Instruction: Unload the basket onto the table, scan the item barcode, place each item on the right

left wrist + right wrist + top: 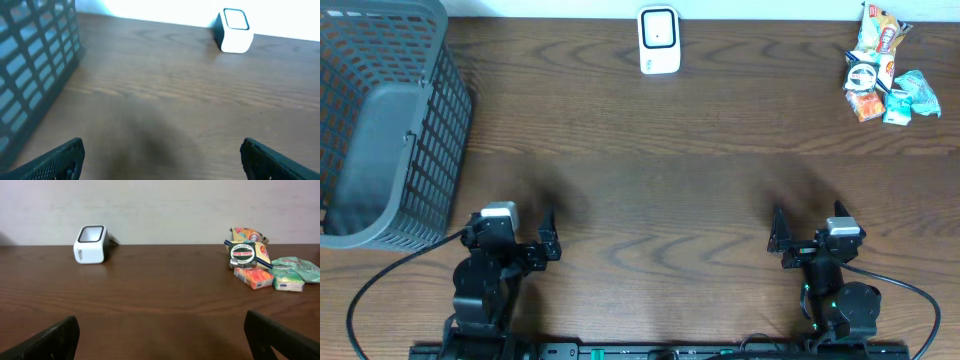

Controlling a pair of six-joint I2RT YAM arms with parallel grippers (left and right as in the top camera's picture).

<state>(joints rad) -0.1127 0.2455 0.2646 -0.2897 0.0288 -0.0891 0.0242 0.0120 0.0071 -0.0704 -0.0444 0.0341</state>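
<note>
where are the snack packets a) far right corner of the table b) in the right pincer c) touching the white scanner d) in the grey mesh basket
a: the pile of colourful snack packets lies at the far right corner of the brown wooden table.

Tabletop: dark brown wood with a wavy grain running left to right.
Far left: a grey mesh basket stands on the tabletop and runs past the left edge of view.
Far centre: a small white scanner with a dark-framed window, close to the far edge.
Far right: snack packets in a loose cluster, touching one another; yellow, orange and teal wrappers.
</note>
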